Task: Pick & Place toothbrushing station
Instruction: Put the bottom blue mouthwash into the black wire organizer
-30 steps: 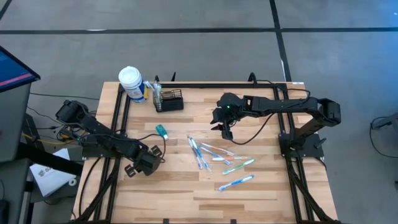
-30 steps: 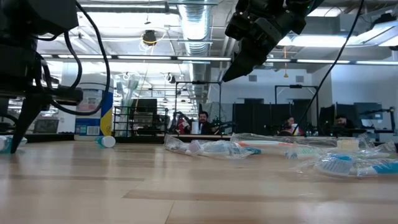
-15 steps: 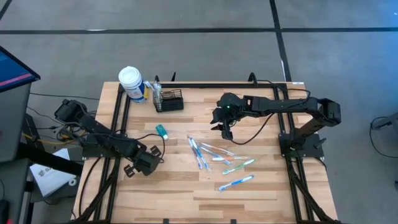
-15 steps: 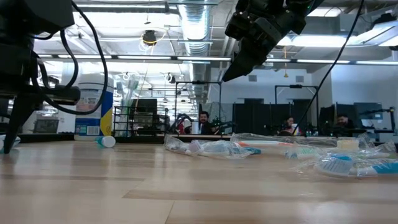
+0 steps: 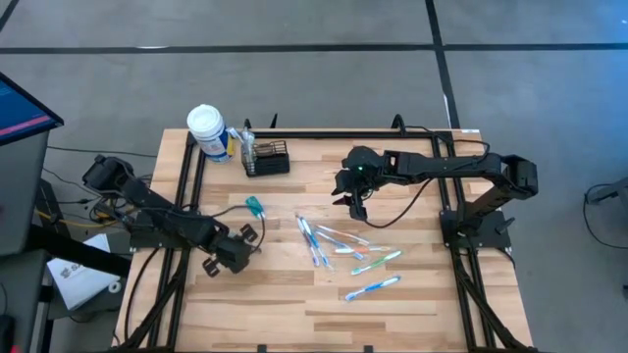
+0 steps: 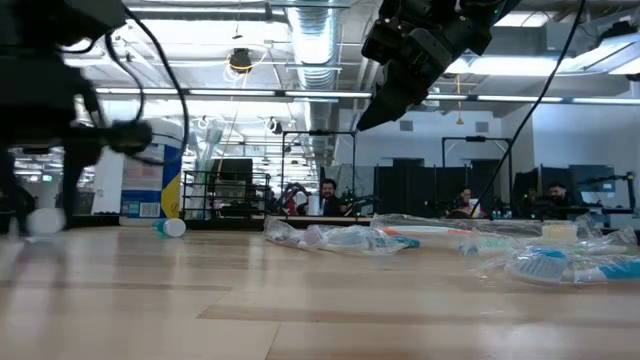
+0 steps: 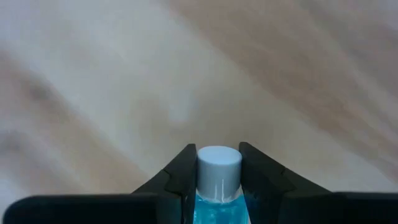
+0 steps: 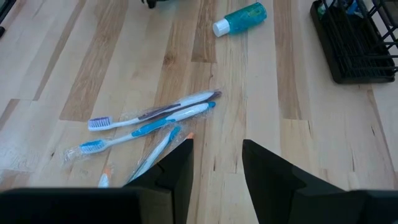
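Note:
The toothbrushing station, a black wire-mesh caddy point(image 5: 267, 157), stands on its base at the table's far side; it also shows in the right wrist view point(image 8: 351, 43) and the low view point(image 6: 225, 190). My left gripper point(image 5: 234, 251) is at the table's left middle, shut on a small blue bottle with a pale cap point(image 7: 219, 186). My right gripper point(image 5: 351, 204) hangs open and empty above the table's middle, right of the caddy; its fingers stand apart point(image 8: 217, 163). My left gripper pinches the small blue bottle between its two fingers, on the sides of its cap point(image 7: 219, 194). The bottle lies across the fingers, and its cap point(image 7: 219, 165) is between the fingertips. The gripper slants down toward the tabletop.
A teal bottle point(image 5: 254, 205) lies on the table between the two grippers point(image 8: 239, 17). Several wrapped toothbrushes point(image 5: 343, 250) lie scattered at the middle right point(image 8: 152, 118). A big blue-labelled bottle with a white cap point(image 5: 208, 130) stands left of the caddy.
My left gripper has moved a little toward the table's right and far edges and has shut on the small blue bottle. My right gripper has kept still.

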